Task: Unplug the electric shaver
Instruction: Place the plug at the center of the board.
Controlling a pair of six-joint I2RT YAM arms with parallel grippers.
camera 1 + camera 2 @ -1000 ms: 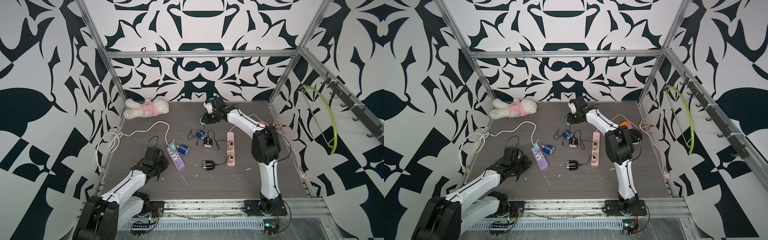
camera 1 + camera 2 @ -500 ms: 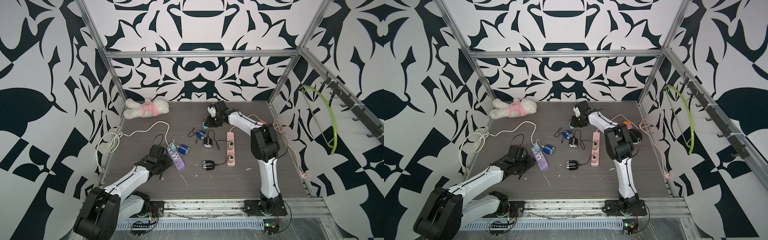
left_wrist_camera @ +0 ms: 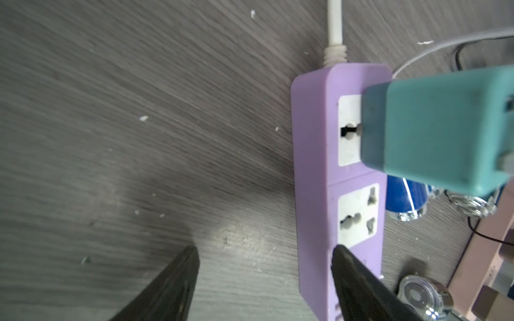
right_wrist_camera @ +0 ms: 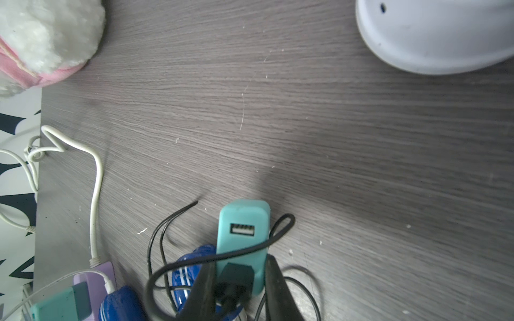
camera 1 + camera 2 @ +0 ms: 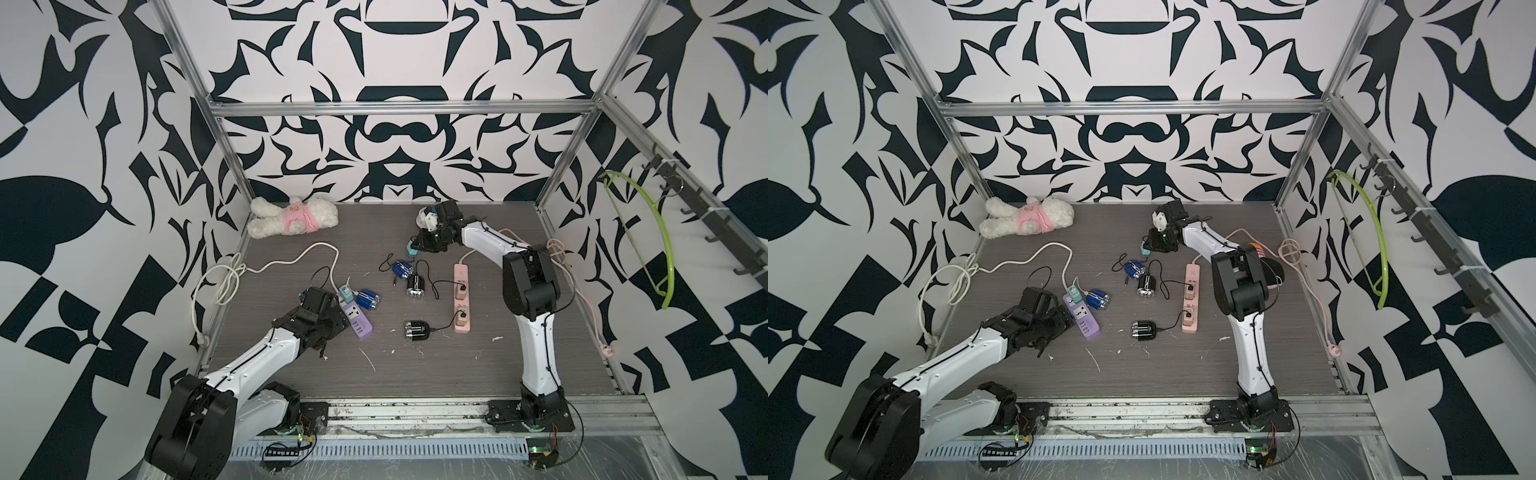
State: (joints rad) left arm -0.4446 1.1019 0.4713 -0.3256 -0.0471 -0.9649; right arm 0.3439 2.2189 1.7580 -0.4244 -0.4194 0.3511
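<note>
My right gripper (image 4: 240, 262) is shut on a teal USB adapter (image 4: 243, 239), held just above the table at the back (image 5: 411, 250). A black cable plug (image 4: 235, 275) sits in the adapter, and its cable loops over a blue electric shaver (image 4: 189, 266) (image 5: 401, 269) lying below. My left gripper (image 3: 265, 250) is open and empty, low over the table, with one fingertip (image 3: 342, 258) over the purple power strip (image 3: 311, 172) (image 5: 356, 318). A second teal adapter (image 3: 434, 127) is plugged into that strip, next to another blue shaver (image 5: 368, 298).
Two black shavers (image 5: 416, 286) (image 5: 419, 330) are cabled to a pink power strip (image 5: 462, 297). A white and pink plush toy (image 5: 291, 216) lies at the back left. A white rounded object (image 4: 434, 36) sits near my right wrist. The purple strip's white cord (image 5: 291, 259) runs left.
My left gripper has opened from shut and moved up against the purple strip. My right gripper has shifted slightly toward the front with the teal adapter.
</note>
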